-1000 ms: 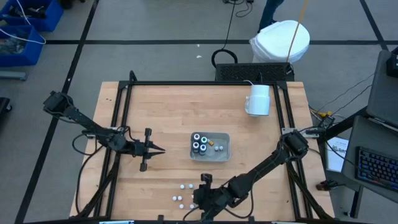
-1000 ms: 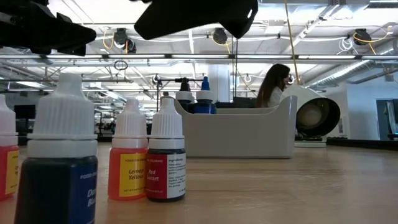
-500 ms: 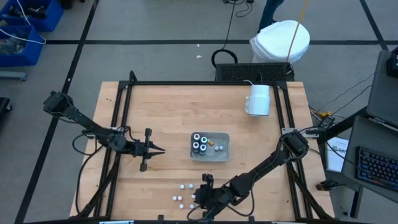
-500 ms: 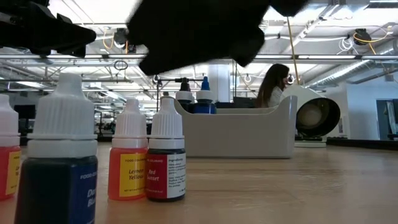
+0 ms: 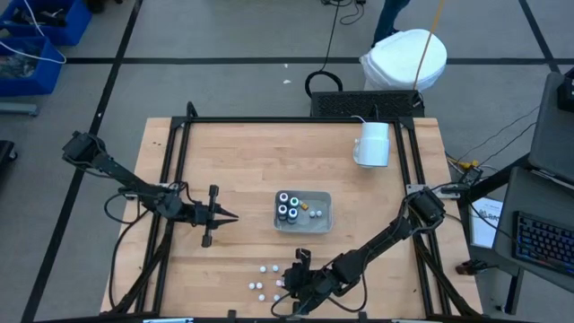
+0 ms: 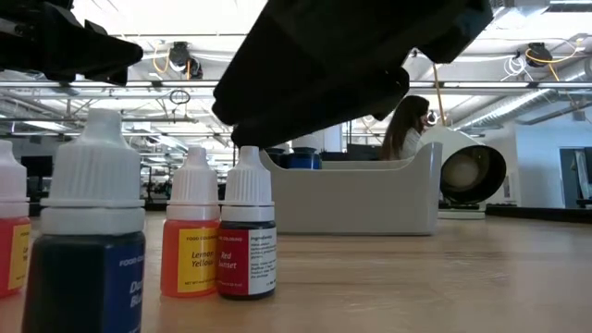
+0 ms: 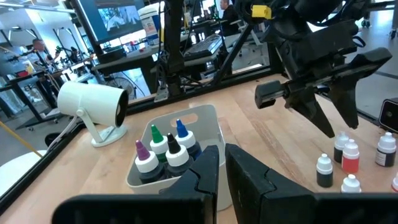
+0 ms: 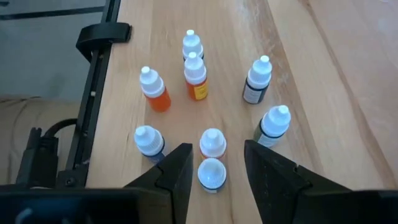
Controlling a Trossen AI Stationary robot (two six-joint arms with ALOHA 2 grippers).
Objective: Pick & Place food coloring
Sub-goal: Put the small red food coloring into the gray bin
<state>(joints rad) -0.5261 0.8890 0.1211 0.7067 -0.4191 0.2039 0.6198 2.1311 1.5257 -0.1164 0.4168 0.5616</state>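
Hovering Over The Tiny Droppers

Clustered at the tabletop's (image 5: 224, 161) near edge, the light, tippy dropper bottles (image 8: 212, 173) want a pinch at the white cap. Right tool (image 8: 214, 163) spreads above one; left tool (image 5: 235, 215) waits closed, well apart.

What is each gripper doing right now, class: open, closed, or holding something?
Left gripper: closed, holding nothing, waiting beside the opaque grey rectangular plastic tray.
Right gripper: open, empty, fingers either side of a small white-capped dropper bottle.
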